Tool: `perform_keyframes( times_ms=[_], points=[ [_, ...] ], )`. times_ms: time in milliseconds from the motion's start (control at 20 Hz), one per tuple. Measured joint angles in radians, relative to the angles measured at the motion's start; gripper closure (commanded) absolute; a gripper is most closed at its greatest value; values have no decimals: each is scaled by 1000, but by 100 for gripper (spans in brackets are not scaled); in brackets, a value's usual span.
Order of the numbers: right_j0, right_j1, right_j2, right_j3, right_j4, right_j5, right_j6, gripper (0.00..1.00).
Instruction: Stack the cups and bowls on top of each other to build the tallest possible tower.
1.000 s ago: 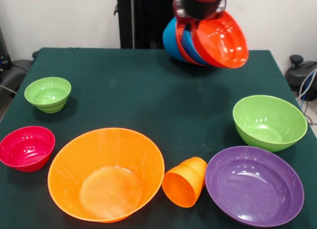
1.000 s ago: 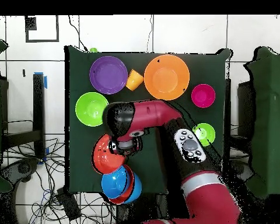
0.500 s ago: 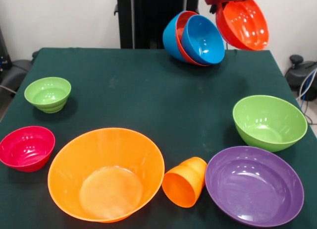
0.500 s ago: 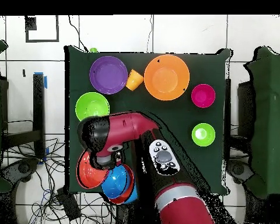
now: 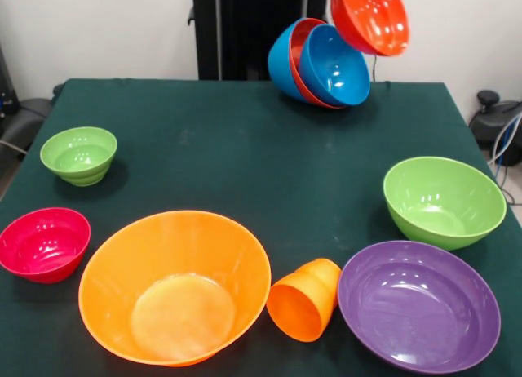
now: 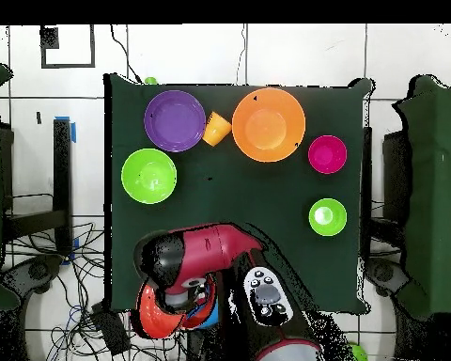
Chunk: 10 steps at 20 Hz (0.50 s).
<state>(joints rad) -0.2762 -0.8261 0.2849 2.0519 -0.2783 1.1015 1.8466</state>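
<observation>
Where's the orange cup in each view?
Front view: orange cup lies on its side near the bottom edge, between the big orange bowl and the purple bowl.
Overhead view: cup sits near the table's top edge, between the purple bowl and the orange bowl.
Shared landmark: the purple bowl.

Arm (image 6: 206,258): red and black, folded back close to the base, its black elbow joint to one side and the wrist over the table's edge. Gripper (image 6: 178,303): beneath the wrist, largely hidden; state of its fingers not discernible.
</observation>
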Motion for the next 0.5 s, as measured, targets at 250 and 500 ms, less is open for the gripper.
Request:
perform_keyframes(
  times_ms=[250, 500],
  points=[
    [1, 0, -31, 59, -28, -91, 0, 100],
    [22, 40, -42, 79, -31, -266, 0, 100]
  ],
)
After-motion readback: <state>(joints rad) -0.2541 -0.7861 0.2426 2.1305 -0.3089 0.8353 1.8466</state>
